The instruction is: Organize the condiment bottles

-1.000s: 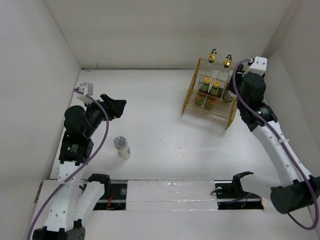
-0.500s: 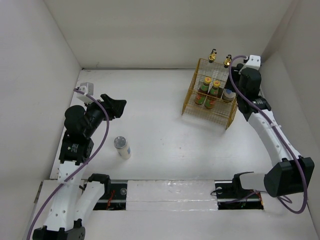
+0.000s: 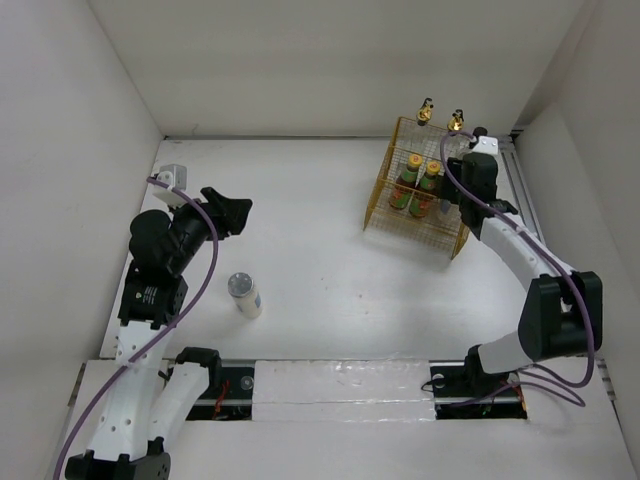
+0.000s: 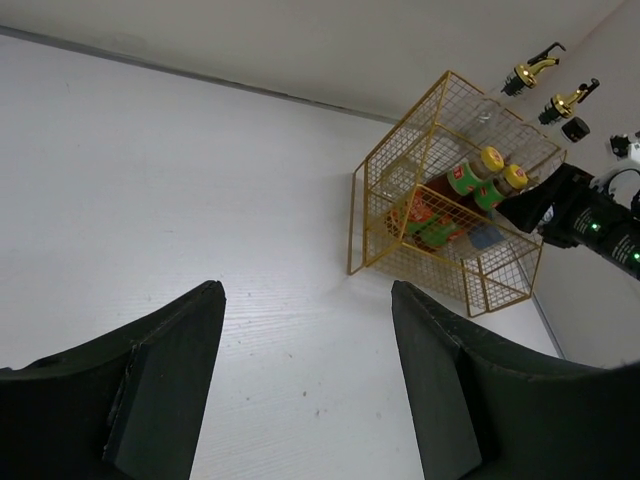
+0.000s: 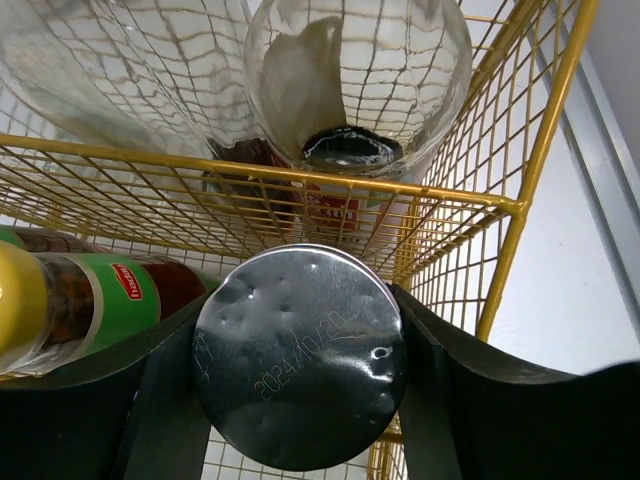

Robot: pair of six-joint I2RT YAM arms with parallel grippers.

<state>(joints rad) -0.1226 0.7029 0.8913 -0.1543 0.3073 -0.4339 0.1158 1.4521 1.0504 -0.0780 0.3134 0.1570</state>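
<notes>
from above, the left gripper hangs over the left side of the table, fingers spread with nothing between them. near it a short jar stands upright, its silver lid on top. at the far right stands the yellow wire basket. two sauce bottles stand inside it, caps up, and two gold-spouted cruets are at its back edge. the right gripper is at the basket's right end.

the left wrist view shows the spread fingers, with the basket well apart from them.

the right wrist view shows the right gripper clamped on a second jar. its dented lid faces the lens and its long axis runs straight away from it. it sits just beside a green-labelled bottle, and the cruets' round glass bodies are beyond.
</notes>
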